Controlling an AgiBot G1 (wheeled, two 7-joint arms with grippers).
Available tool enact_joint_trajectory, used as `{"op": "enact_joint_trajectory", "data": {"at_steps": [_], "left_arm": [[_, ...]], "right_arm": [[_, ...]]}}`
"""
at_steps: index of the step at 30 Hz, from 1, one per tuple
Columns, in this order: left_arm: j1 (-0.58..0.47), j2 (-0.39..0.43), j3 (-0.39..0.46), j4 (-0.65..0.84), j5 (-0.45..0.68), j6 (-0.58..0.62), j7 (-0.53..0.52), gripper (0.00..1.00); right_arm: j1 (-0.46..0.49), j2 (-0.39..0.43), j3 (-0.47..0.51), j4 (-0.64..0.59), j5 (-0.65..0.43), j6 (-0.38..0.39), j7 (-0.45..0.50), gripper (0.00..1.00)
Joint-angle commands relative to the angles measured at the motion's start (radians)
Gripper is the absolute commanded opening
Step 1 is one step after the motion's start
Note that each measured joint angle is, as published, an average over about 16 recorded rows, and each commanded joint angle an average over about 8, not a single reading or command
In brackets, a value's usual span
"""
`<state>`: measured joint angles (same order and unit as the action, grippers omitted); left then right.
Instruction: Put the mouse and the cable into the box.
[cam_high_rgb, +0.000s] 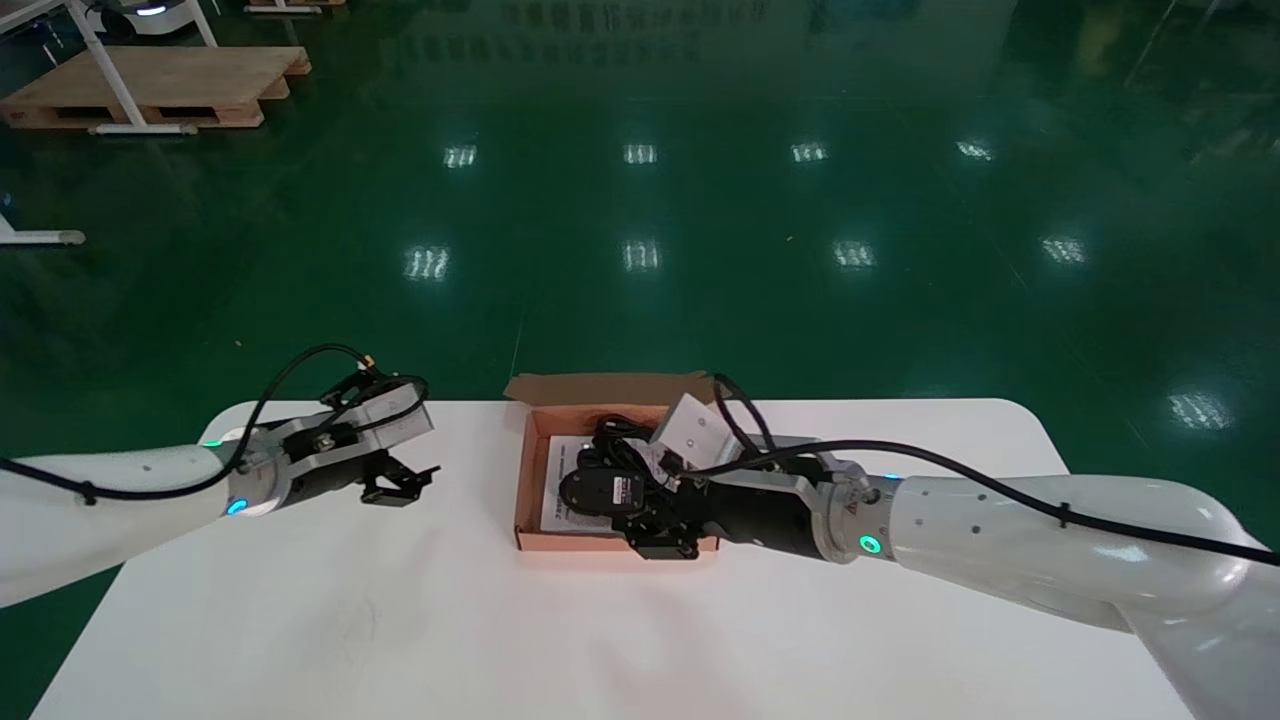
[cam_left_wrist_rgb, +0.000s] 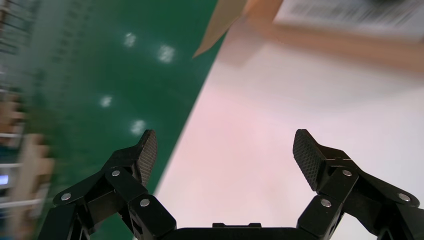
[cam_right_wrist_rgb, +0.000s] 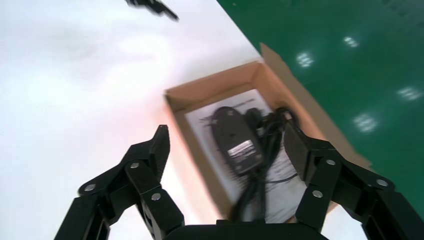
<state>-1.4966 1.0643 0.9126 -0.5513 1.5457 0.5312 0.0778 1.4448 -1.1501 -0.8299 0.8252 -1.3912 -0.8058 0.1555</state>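
Got the right hand (cam_high_rgb: 645, 500) spread wide, empty, over the box (cam_right_wrist_rgb: 210, 85), mouse (cam_right_wrist_rgb: 237, 140) and cable (cam_right_wrist_rgb: 270, 145) lying inside right under it. Also got the left hand (cam_left_wrist_rgb: 226, 145) splayed wide above the tabletop (cam_left_wrist_rgb: 280, 90), well apart.

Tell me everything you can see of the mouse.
The mouse is black, oval and plastic-looking, with a pale label on its upward face, so it probably lies underside up. It rests flat on a white printed sheet inside the cardboard box, its black cable bunched against one side. The right gripper hangs open over it, not touching it. The left gripper is apart, open.
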Motion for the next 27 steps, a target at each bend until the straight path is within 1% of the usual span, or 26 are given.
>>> {"op": "enact_joint_trajectory", "data": {"at_steps": [1, 27], "left_arm": [[0.020, -0.022, -0.030, -0.035, -0.039, 0.046, -0.013, 1.00], [0.284, -0.305, -0.426, -0.494, -0.549, 0.650, -0.179, 1.00]], "right_arm": [[-0.017, 0.025, 0.026, 0.021, 0.031, -0.032, 0.002, 1.00], [-0.242, 0.352, 0.359, 0.300, 0.431, -0.451, 0.021, 1.00]]}}
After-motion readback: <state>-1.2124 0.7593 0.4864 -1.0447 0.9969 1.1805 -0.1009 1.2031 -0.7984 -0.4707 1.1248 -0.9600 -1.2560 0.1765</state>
